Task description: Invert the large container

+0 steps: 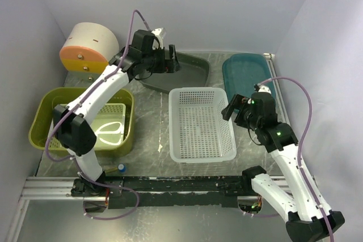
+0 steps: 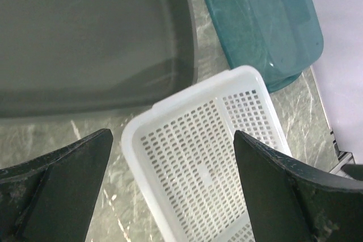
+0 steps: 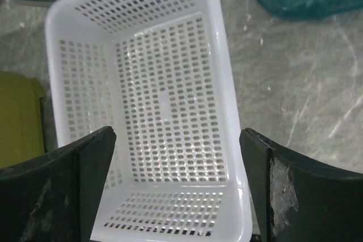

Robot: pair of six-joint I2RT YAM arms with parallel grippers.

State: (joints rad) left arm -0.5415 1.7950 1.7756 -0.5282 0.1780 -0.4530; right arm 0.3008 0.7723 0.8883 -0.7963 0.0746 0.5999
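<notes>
Spillage looks no risk: the large container (image 1: pixel 41 118) sits in the middle of the desk (image 1: pixel 152 140) with nothing inside to tumble out on the flip. The left claw (image 1: pixel 173 64) and right claw (image 1: pixel 229 110) hang spread and empty, over the grey tray (image 1: pixel 195 75) and white basket (image 1: pixel 202 91). The grey tray nearby limits rolling room.

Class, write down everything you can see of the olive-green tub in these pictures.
The olive-green tub is glossy plastic, rectangular with rounded corners and deep walls. It stands upright, open side up, on the table, at its left side. A pale slotted tray sits inside it. The left arm passes over it; whether they touch is unclear.
</notes>
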